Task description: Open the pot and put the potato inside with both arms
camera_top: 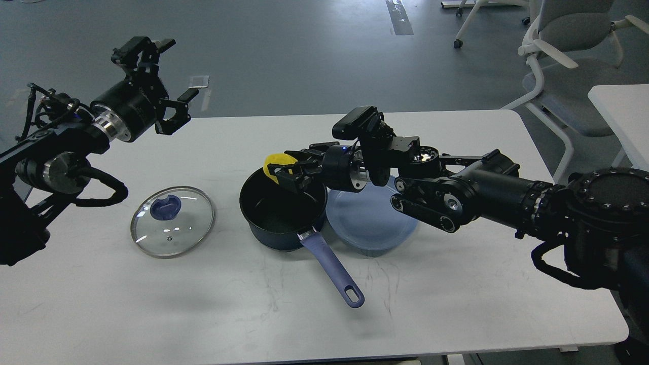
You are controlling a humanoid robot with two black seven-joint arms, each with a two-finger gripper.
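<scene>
The dark navy pot stands open at the table's middle, its lavender-blue handle pointing toward the front right. My right gripper is shut on the yellow potato and holds it over the pot's far rim. The potato is partly hidden by the fingers. The glass lid with a lavender knob lies flat on the table left of the pot. My left gripper is raised high at the back left, open and empty, well away from the lid and pot.
A round blue plate lies right of the pot, touching or nearly touching it, under my right forearm. Office chairs and another white table stand at the back right, off the white table.
</scene>
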